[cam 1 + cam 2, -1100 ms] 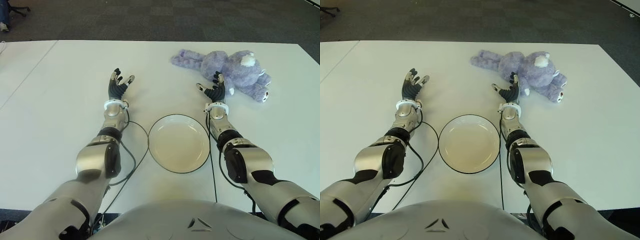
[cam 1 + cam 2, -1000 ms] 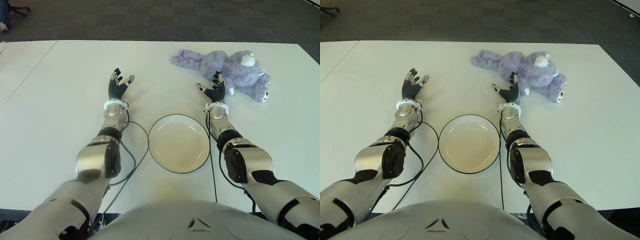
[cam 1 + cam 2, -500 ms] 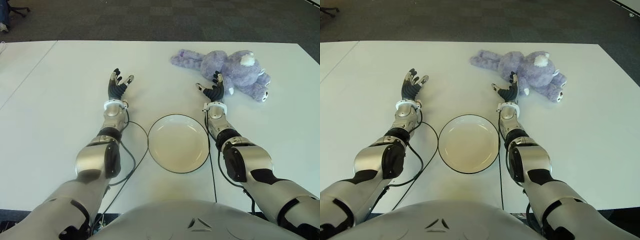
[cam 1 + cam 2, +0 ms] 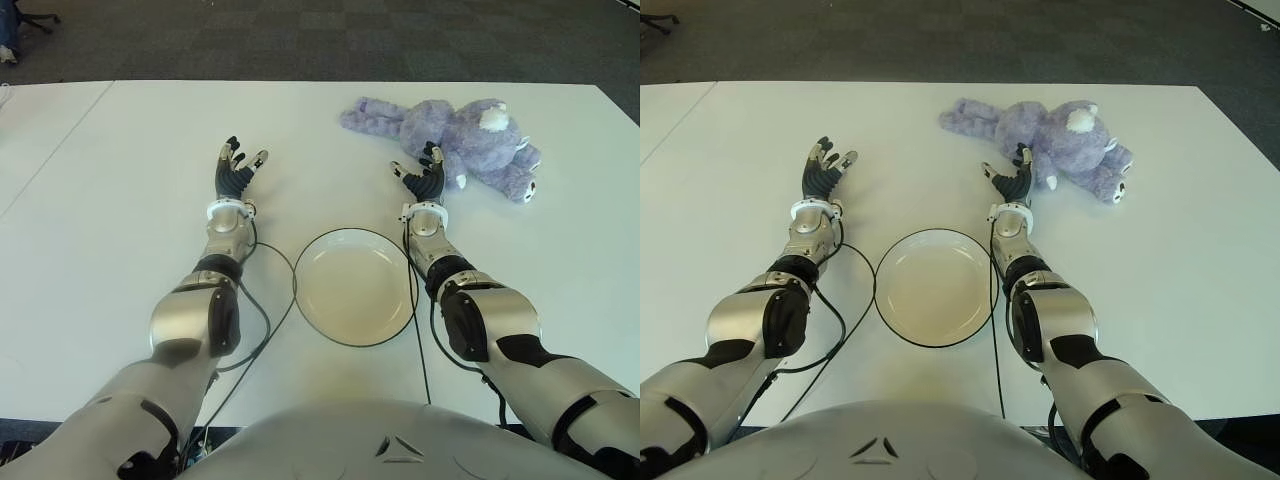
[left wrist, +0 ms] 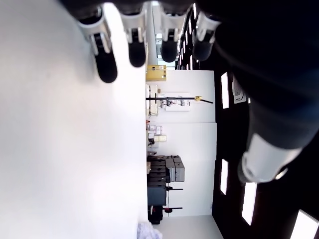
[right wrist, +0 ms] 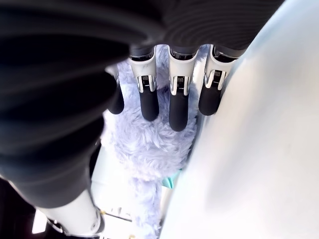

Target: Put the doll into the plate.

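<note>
Head-camera views, left to right. Left of centre, the left hand (image 4: 237, 168) shows over the bare white table (image 4: 100, 200), forearm stretched forward, fingers spread and slightly fanned, holding nothing; its wrist view shows straight fingertips above the tabletop and the room beyond. At lower centre, the plate (image 4: 400, 320), a shallow cream dish with a dark rim, lies between the two forearms with nothing in it; a thin black cable (image 4: 262, 330) curves along its left edge. Right of centre, the right hand (image 4: 424, 178) points away from the robot, fingers extended and parted, grasping nothing. In the upper right of the frame lies the doll (image 4: 450, 140), just beyond and to the right of those fingertips. In the right wrist view the extended fingers (image 6: 178, 107) appear directly in front of the doll's fur, possibly brushing it, though contact cannot be confirmed. The doll is a lilac plush animal lying flat on the table, limbs sprawled, with a paler patch on top and dark-marked soles at its right end, well apart from the plate.
</note>
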